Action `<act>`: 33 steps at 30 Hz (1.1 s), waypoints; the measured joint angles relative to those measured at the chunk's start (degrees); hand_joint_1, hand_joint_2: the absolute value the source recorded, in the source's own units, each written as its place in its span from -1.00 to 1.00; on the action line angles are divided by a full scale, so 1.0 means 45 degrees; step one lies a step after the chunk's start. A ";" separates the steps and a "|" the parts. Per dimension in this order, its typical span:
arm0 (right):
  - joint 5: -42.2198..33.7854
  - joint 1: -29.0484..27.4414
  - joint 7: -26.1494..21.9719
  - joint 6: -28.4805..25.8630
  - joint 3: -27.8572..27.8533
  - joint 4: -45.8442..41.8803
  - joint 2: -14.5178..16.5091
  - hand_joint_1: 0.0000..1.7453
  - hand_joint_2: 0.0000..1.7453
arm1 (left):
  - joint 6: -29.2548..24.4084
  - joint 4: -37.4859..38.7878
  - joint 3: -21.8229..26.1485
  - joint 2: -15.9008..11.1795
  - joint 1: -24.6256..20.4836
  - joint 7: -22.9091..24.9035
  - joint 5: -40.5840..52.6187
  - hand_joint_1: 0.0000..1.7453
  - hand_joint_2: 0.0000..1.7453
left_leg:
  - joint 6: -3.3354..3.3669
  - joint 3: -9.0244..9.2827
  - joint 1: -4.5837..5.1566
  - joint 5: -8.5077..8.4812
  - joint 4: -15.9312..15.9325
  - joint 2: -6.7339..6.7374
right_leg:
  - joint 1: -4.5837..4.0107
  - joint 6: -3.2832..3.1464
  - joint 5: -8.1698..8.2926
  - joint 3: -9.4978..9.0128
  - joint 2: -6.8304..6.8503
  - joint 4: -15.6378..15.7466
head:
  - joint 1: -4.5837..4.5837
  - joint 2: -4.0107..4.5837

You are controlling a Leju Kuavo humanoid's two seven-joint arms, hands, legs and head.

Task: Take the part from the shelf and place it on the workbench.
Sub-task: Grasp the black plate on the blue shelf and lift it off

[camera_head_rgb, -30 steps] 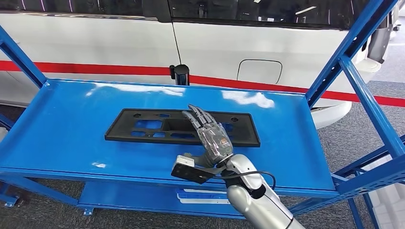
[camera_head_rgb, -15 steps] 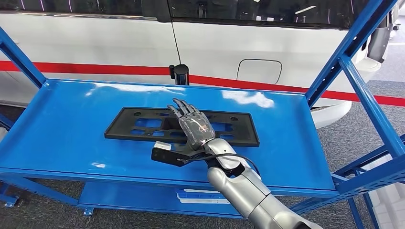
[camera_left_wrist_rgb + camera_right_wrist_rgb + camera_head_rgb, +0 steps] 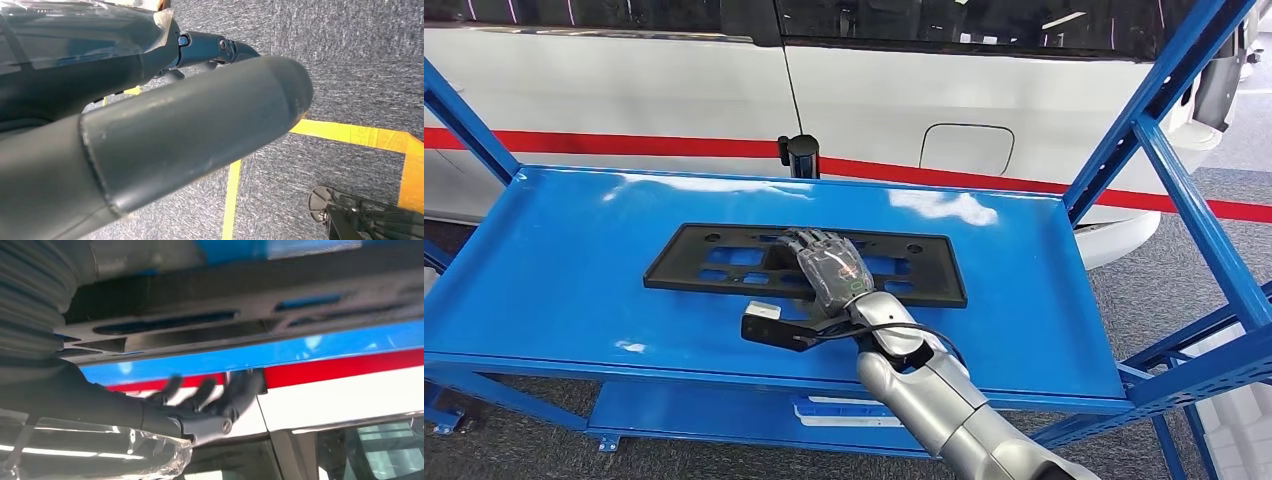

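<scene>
Behind the rack at 12 o'clock, a white car body [image 3: 674,100] with a red stripe [image 3: 604,143], an oval fuel flap [image 3: 967,149] and dark windows [image 3: 964,22]. Grey carpet floor [image 3: 1144,290] at 3 o'clock; yellow floor tape [image 3: 350,134] crossing grey carpet.

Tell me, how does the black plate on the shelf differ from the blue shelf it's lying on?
The black part is matte and full of cut-out openings; the blue shelf is glossy, unbroken and reflects light. The part is a narrow rectangle, while the shelf is far wider and deeper. The right hand is over the part's middle, not the bare shelf. Both lie flat.
</scene>
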State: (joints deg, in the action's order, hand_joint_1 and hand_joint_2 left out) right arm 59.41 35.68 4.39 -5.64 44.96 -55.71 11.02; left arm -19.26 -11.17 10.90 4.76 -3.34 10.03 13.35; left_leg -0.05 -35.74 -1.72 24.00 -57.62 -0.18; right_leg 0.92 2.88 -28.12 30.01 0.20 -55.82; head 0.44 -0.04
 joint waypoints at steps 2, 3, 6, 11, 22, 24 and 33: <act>0.0095 0.0000 0.0000 -0.0041 0.0000 0.0081 0.0000 0.98 1.00 | 0.0015 0.0000 0.0015 0.0000 0.0001 -0.0062 0.0000 -1.00 -1.00 | 0.0000 0.0000 0.0000 0.0000 0.0000 0.0000 | 0.0000 0.0000 0.0000 0.0002 0.0001 0.0000 | 0.0000 0.0000; 0.0155 0.0001 0.0000 -0.0080 -0.0002 0.0120 0.0001 0.98 1.00 | 0.0022 0.0000 0.0028 0.0000 0.0001 -0.0083 -0.0001 -1.00 -1.00 | 0.0000 0.0000 0.0000 0.0000 0.0000 0.0000 | 0.0000 0.0000 0.0000 0.0002 0.0001 0.0000 | 0.0000 0.0000; 0.0409 0.0010 -0.0018 -0.0272 -0.0052 0.0208 0.0021 1.00 1.00 | 0.0035 0.0000 0.0109 0.0000 0.0001 -0.0142 -0.0007 -1.00 -1.00 | 0.0000 0.0004 0.0000 0.0000 0.0000 0.0000 | 0.0001 0.0000 -0.0001 0.0012 0.0000 0.0001 | 0.0000 0.0000; 0.0955 0.0009 -0.0027 -0.0390 -0.0288 0.0266 0.0072 1.00 1.00 | -0.0169 0.0000 0.0171 0.0002 0.0014 -0.0920 0.0175 -1.00 -1.00 | -0.0004 0.0023 0.0000 0.0004 0.0000 0.0001 | 0.0001 -0.0009 -0.0008 0.0028 0.0000 0.0003 | 0.0001 0.0000; 0.4745 -0.0660 0.0612 -0.1323 -0.1364 -0.0986 -0.0447 1.00 1.00 | -0.0847 0.0000 0.0182 0.0096 0.0115 -0.5038 0.0990 -1.00 -1.00 | -0.0004 0.0034 0.0005 0.0004 -0.0003 -0.0007 | 0.0007 -0.0008 -0.0006 0.0011 0.0009 0.0004 | -0.0001 0.0000; 0.5497 -0.0823 0.0517 -0.1223 -0.1795 -0.1828 -0.0650 1.00 1.00 | -0.0463 0.0000 0.0302 0.0125 0.0105 -0.5766 0.0730 -1.00 -1.00 | -0.0004 0.0028 0.0008 0.0004 -0.0003 0.0002 | 0.0007 -0.0004 0.0000 -0.0033 -0.0004 0.0002 | 0.0001 0.0000; 0.5717 -0.0774 0.0341 -0.1086 -0.3718 -0.5409 -0.1616 1.00 1.00 | -0.0741 0.0000 0.0584 0.0267 0.0104 -0.7402 0.0871 -1.00 1.00 | -0.0007 0.0016 0.0005 0.0007 -0.0008 -0.0004 | 0.0005 -0.0003 -0.0002 -0.0012 -0.0004 0.0002 | 0.0001 0.0000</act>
State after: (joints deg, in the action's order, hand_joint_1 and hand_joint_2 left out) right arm 85.14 32.20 5.93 -10.53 28.23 -80.05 3.74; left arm -22.59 -11.17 13.53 5.97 -2.88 -23.28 17.27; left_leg -0.08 -35.66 -1.70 24.04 -57.65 -0.19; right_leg 0.94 2.87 -28.12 29.95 0.18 -55.81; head 0.44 -0.04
